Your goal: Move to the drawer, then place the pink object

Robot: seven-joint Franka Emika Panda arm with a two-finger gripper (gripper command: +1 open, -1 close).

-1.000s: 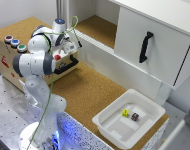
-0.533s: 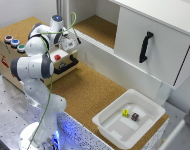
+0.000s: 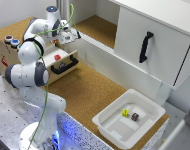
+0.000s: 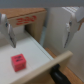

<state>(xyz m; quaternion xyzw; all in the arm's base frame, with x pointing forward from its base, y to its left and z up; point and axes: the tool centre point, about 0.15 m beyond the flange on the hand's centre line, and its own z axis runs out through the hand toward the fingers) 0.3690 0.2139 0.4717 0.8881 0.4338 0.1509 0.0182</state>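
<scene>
The pale-wood drawer (image 3: 51,59) stands pulled out of the light wooden box, its black bar handle (image 3: 65,65) facing the cork floor. The pink object (image 3: 57,57) is a tiny reddish-pink block lying on the drawer floor. In the wrist view the pink object (image 4: 18,62) sits on the pale drawer floor (image 4: 37,50), free of both fingers. My gripper (image 3: 65,37) hangs above the drawer's back part. It is open, and the gripper (image 4: 39,36) has nothing between its spread fingers (image 4: 6,31).
The wooden box (image 3: 6,52) carries coloured buttons (image 3: 11,40) on top. A big white cabinet front with a black handle (image 3: 145,46) fills the exterior view's right. A white bin (image 3: 115,126) at the lower right holds a yellow cube (image 3: 125,113) and a maroon cube (image 3: 135,116).
My gripper has risen a little above the drawer. The pink block lies still in the drawer.
</scene>
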